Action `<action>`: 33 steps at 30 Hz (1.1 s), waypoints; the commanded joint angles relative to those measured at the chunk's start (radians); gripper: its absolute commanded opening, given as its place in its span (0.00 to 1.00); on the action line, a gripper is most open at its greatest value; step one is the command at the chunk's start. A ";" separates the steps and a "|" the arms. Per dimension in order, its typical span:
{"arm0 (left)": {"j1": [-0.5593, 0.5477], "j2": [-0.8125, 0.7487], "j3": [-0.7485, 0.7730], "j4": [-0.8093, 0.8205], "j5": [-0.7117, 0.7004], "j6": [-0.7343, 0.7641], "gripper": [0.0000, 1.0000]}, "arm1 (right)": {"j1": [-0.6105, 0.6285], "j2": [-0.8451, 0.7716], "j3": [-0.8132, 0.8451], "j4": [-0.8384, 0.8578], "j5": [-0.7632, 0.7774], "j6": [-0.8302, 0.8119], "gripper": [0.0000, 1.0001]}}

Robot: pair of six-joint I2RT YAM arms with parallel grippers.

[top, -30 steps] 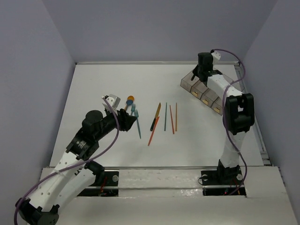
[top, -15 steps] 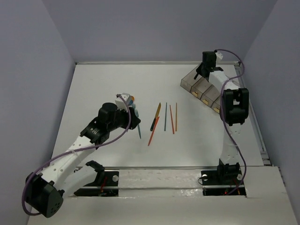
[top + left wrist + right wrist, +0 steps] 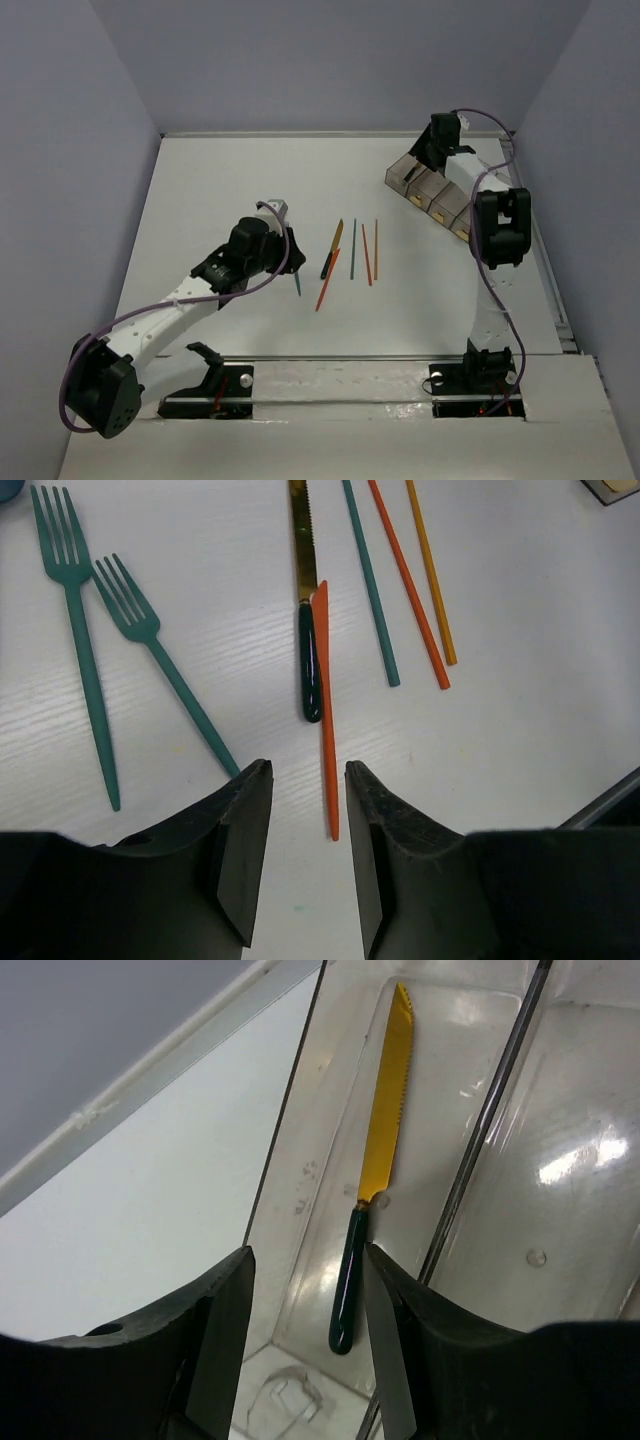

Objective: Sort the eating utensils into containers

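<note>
Loose eating utensils lie mid-table: two teal forks, a yellow-bladed knife with a dark handle, an orange stick, and teal, red and orange chopsticks. My left gripper hovers open over the table, and the orange stick's near end lies just ahead of its tips. Nothing is between its fingers. The containers stand in a row at the back right. My right gripper is open above the leftmost bin. A second yellow knife lies flat on that bin's floor.
A raised rail runs along the table's right edge behind the bins. The left arm stretches diagonally across the table's left half and covers things beneath it. The neighbouring bin shows nothing inside.
My right gripper has opened and the yellow knife now lies in the leftmost bin. My left arm has swung right over the forks toward the sticks, its jaws a little narrower.
</note>
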 commanded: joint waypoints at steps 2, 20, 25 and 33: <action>-0.040 0.100 0.037 0.135 -0.085 -0.065 0.32 | -0.008 -0.233 -0.129 0.125 -0.148 -0.038 0.53; -0.134 0.515 0.190 0.261 -0.202 0.016 0.28 | 0.268 -1.043 -0.936 0.278 -0.298 -0.110 0.51; -0.155 0.553 0.192 0.277 -0.168 0.027 0.29 | 0.277 -1.100 -1.021 0.279 -0.324 -0.119 0.51; -0.155 0.622 0.215 0.280 -0.174 0.041 0.30 | 0.286 -1.103 -1.088 0.291 -0.345 -0.125 0.51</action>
